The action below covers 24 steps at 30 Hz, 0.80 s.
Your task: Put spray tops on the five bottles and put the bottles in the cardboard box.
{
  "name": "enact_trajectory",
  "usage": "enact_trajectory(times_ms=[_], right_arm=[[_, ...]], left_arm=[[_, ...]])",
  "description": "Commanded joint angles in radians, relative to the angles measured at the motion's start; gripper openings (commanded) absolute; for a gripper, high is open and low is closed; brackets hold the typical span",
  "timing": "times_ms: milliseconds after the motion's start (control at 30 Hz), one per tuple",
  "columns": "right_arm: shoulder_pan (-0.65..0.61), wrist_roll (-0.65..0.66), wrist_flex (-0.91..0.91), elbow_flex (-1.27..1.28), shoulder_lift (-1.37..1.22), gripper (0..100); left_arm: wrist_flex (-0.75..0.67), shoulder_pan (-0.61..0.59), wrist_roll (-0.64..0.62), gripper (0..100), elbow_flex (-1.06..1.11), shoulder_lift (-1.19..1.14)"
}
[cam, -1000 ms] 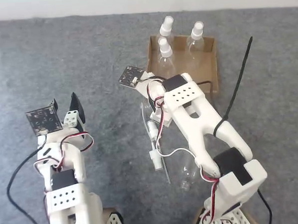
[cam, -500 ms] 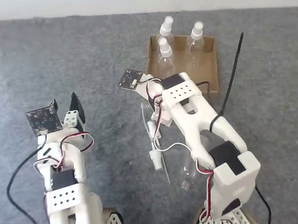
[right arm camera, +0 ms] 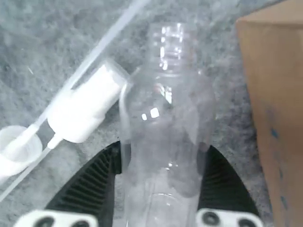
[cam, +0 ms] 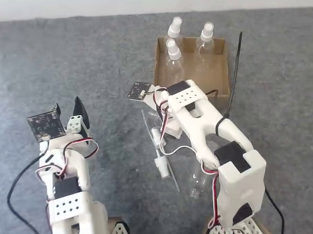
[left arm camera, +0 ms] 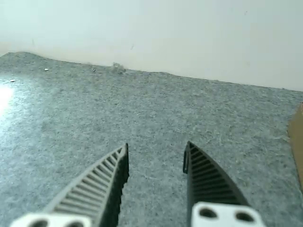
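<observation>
Grey table point(cam: 90, 57): right pincer point(right arm camera: 161, 151) clamped on capless bottle point(right arm camera: 163, 94); hold neck steady for spray top point(right arm camera: 83, 113), six o'clock; left pincer point(left arm camera: 156, 146) apart.

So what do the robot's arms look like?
The left arm and right arm are chunky white plastic blocks with rows of little holes. Red, white and black wires loop along them. The left gripper and right gripper each have two black, ribbed, pointed fingers.
</observation>
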<state>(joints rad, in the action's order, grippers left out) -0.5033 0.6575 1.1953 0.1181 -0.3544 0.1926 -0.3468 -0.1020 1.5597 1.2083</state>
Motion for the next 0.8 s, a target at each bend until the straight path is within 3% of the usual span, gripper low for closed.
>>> enact_trajectory(times_ms=[0,233,533,767], right_arm=[[0.005,0.005,0.002,-0.031,0.053,11.6],[0.005,-0.011,0.097,-0.028,0.205,11.6],[-0.018,-0.198,0.194,-0.026,0.315,11.6],[-0.050,-0.302,0.380,-0.028,0.417,11.6]], left_arm=[[-0.026,0.002,-0.002,17,-0.016,0.014],[-0.026,0.002,-0.002,17,-0.016,0.014],[-0.026,0.000,-0.002,17,-0.016,0.014],[-0.026,-0.003,-0.002,17,-0.016,0.014]])
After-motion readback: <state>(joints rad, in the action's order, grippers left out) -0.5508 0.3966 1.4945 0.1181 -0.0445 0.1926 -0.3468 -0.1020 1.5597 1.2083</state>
